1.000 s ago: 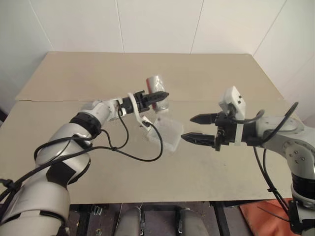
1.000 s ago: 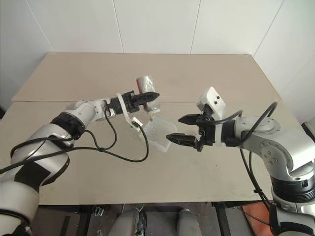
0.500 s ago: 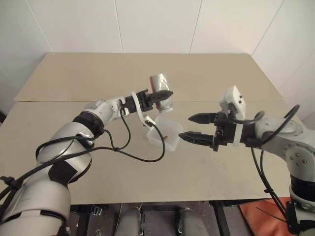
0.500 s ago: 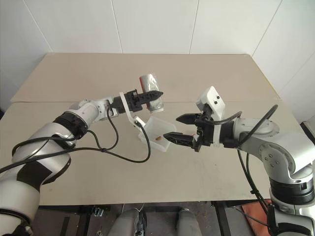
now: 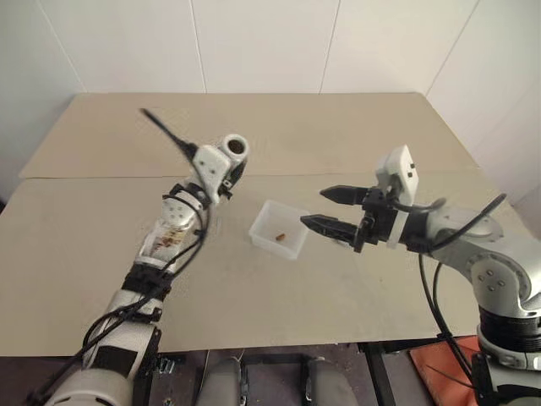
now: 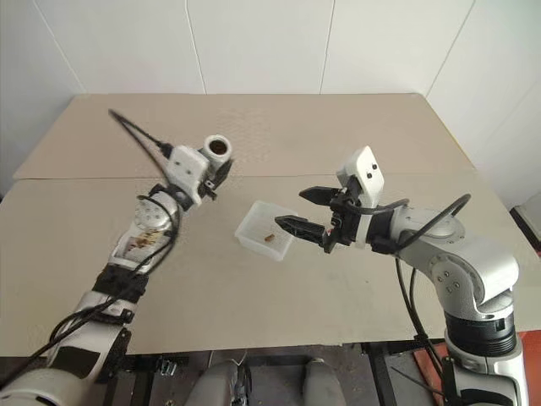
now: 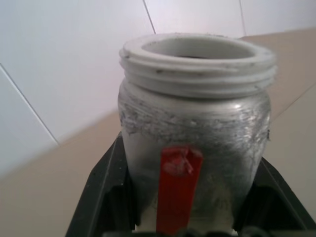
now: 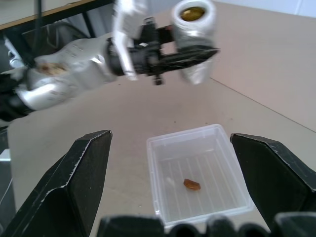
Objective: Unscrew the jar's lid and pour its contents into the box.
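Moved: since a second ago the left arm has swung out to the left, away from the box, and rolled the jar from tipped over to mouth-up; the brown piece now lies in the box.
Left gripper: clamped on the jar, held up above the table.
Jar: upright, mouth open with no lid on it, red strip down its side, between the 2 black fingers.
Box: on the tan table, between the 2 grippers.
Contents: 1 small brown piece on the box floor.
Right gripper: fingers spread wide, holding nothing, tips just beside the box's right edge.
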Available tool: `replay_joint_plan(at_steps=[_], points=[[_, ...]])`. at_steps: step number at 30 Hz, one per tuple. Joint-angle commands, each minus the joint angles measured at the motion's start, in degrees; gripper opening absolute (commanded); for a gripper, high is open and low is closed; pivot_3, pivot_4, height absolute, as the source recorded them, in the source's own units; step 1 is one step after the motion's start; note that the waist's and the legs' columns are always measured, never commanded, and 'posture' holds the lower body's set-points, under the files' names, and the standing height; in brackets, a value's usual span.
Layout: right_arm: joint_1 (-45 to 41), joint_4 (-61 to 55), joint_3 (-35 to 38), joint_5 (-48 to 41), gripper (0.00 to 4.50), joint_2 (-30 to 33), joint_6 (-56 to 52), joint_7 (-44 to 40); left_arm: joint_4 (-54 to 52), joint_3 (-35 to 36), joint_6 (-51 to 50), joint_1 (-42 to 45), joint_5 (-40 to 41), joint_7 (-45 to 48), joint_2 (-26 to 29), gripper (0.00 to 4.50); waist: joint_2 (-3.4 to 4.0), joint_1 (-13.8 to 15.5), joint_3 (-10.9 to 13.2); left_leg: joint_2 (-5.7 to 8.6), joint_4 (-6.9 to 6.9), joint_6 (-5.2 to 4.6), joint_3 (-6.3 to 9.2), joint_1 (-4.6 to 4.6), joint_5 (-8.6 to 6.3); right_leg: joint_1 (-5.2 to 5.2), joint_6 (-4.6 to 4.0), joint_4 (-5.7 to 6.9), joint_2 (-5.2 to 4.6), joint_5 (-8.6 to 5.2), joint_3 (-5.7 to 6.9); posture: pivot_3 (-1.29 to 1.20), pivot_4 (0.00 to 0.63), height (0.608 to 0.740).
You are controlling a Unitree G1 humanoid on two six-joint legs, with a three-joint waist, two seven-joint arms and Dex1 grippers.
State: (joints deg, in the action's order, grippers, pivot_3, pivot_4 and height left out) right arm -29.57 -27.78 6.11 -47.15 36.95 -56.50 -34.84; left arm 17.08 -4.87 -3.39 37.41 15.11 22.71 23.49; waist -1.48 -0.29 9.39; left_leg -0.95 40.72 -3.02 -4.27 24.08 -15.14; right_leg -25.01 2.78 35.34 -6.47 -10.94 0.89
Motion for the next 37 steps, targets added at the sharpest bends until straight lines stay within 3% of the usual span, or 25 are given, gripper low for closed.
replay_joint_plan(at_steps=[1,8,13,16,25,30,37], points=[[-0.9,-0.4,0.4,0.5,4.49,-0.7,2.0,0.6,-5.1,3.3,-6.6,-4.2,4.8,2.7,-1.0,1.92,0.01,-0.1,0.0,0.01,0.00,-0.08,0.01,-0.06,-0.05,0.05,0.00,0.02,0.01,0.00,-0.01,0.00,0.150,0.740],[-0.9,-0.9,0.9,-0.2,4.49,-0.8,1.4,0.5,-3.5,4.8,-1.6,-9.3,1.4,3.4,-3.8,1.92,0.01,0.5,0.0,0.05,0.01,-0.10,0.07,-0.26,-0.06,0.30,-0.01,-0.18,0.01,0.01,0.02,0.00,0.150,0.740],[-0.6,-1.8,1.1,-0.6,4.50,-0.2,1.1,0.2,-1.5,6.0,-0.6,-11.2,0.1,3.0,-4.2,3.62,0.01,0.6,0.0,0.05,0.00,-0.13,0.08,-0.48,-0.08,0.51,-0.02,-0.23,0.01,0.02,0.02,0.00,0.150,0.740],[-0.1,-1.8,1.6,-0.7,4.50,0.5,1.0,-0.3,-7.5,7.1,-3.7,-14.6,1.7,5.1,-2.2,4.47,0.01,0.6,0.0,0.03,0.00,-0.14,0.08,-0.55,-0.09,0.56,-0.02,-0.23,0.01,0.01,0.00,0.00,0.150,0.740],[5.6,1.3,3.3,3.6,4.50,7.9,5.9,-7.0,-30.8,15.1,-12.5,-31.4,10.1,17.1,11.9,4.47,0.02,0.3,0.0,-0.09,-0.07,-0.17,0.09,-0.63,-0.13,0.58,-0.04,-0.32,-0.04,0.00,-0.05,0.00,0.150,0.740],[14.9,4.3,3.8,11.2,4.50,11.7,21.1,-17.3,-33.7,24.1,-9.9,-39.0,18.6,33.8,21.2,4.47,0.08,0.6,0.0,-0.11,-0.09,-0.16,0.05,-0.80,-0.14,0.66,-0.13,-0.33,-0.06,-0.05,-0.04,0.00,0.150,0.740],[18.6,9.6,3.7,15.3,4.50,12.7,27.6,-21.6,-33.9,25.0,-10.5,-39.6,19.2,36.1,21.7,4.47,0.11,0.7,-0.1,-0.11,-0.09,-0.13,-0.07,-0.94,-0.12,0.74,-0.14,-0.34,0.02,-0.08,-0.14,0.00,0.150,0.740]])
